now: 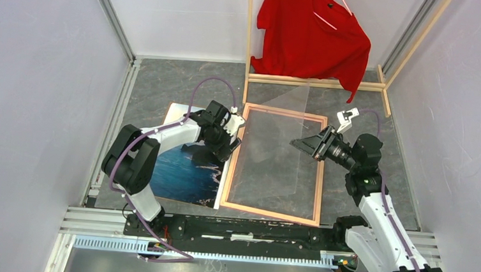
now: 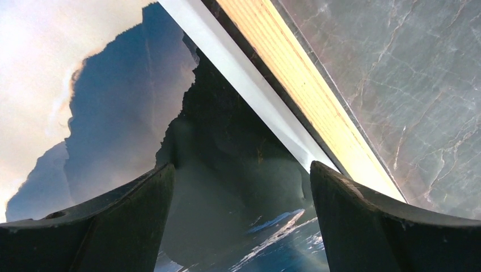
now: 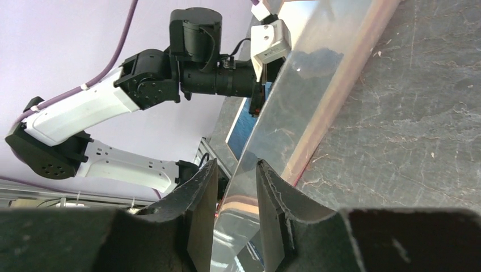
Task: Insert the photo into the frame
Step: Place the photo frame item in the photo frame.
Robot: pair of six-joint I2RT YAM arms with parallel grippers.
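While the frame (image 1: 320, 180) lies flat on the grey marbled table (image 1: 164, 92), its thin pinkish-wood border makes a large rectangle with the table showing through the middle. The photo (image 1: 181, 170) lies face up just beside the frame's left rail. It shows blue sea, dark cliffs and pale sky, and its white border runs along that rail. It is outside the frame, not in it.

The left gripper (image 1: 226, 149) hangs over the photo's edge nearest the frame. Its wrist camera shows both dark fingers (image 2: 130, 226) spread wide apart with the print below them and nothing between them.

A clear sheet (image 1: 278, 113) stands tilted above the frame. Its far corner rises past the frame's far rail. The right gripper (image 1: 296, 143) reaches in from the frame's right side to the sheet's raised edge. In its wrist camera the two fingers (image 3: 198, 215) stand close together with the sheet's edge passing between them. Whether they actually pinch it cannot be told.

Beyond the frame's far rail stands a wooden clothes rack (image 1: 312, 82) with a red shirt (image 1: 309, 38) hanging on it.
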